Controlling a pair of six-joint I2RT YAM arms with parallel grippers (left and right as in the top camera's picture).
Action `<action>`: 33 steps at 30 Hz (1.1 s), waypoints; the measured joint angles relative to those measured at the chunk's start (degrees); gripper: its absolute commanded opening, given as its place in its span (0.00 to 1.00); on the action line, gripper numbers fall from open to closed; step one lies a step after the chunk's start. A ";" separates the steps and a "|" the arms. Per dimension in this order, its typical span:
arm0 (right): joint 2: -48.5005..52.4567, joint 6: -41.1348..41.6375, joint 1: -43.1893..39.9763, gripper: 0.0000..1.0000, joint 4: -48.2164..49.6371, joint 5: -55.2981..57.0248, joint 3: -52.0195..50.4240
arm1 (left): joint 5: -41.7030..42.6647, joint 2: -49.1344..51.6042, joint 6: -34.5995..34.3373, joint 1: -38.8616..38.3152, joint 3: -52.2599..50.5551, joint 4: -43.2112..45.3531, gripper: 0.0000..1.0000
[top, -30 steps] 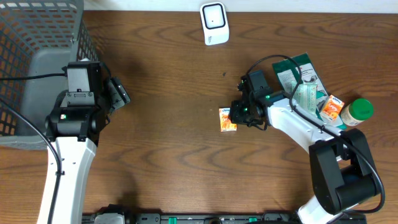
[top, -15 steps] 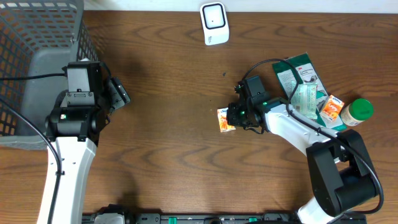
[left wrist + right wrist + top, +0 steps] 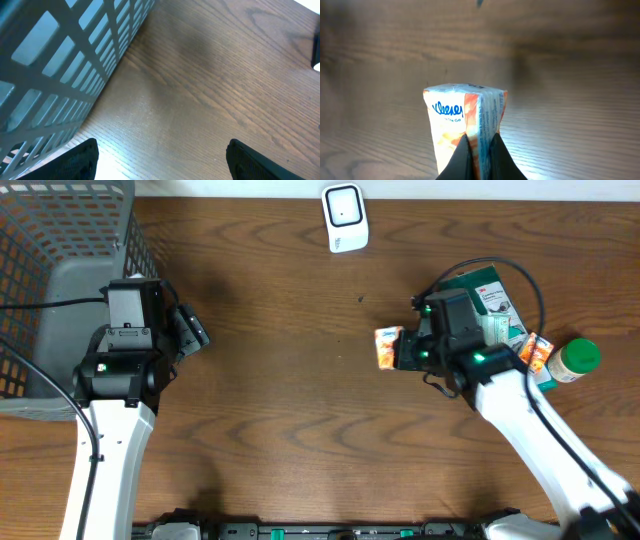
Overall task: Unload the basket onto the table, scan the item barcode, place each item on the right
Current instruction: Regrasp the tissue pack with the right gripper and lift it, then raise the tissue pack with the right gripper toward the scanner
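Observation:
A small orange and white tissue pack [image 3: 388, 346] [image 3: 465, 117] hangs above the table, pinched by one edge in my right gripper [image 3: 402, 350] [image 3: 479, 150], which is shut on it. The white barcode scanner [image 3: 344, 217] stands at the table's back edge, well beyond the pack. My left gripper [image 3: 192, 330] [image 3: 160, 159] rests open over bare wood beside the basket, nothing between its fingers.
A grey mesh basket [image 3: 60, 270] [image 3: 55, 65] fills the left end of the table. At the right lie green and white pouches [image 3: 487, 300], a small orange box [image 3: 536, 352] and a green-lidded jar [image 3: 574, 360].
My right gripper closed on the tissue pack, lifted it off the table and carried it slightly right and back. The left arm has not moved.

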 measured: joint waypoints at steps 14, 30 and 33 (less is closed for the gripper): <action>-11.91 -5.31 0.00 0.01 -14.14 9.31 6.19 | 0.00 0.00 0.00 0.00 0.00 0.02 0.83; -0.85 -11.87 1.66 0.01 -39.67 24.72 39.58 | 0.00 0.00 0.00 0.00 0.00 0.02 0.83; 7.19 -12.31 4.07 0.01 -45.70 29.68 51.47 | -0.02 0.02 0.00 0.00 0.00 0.04 0.83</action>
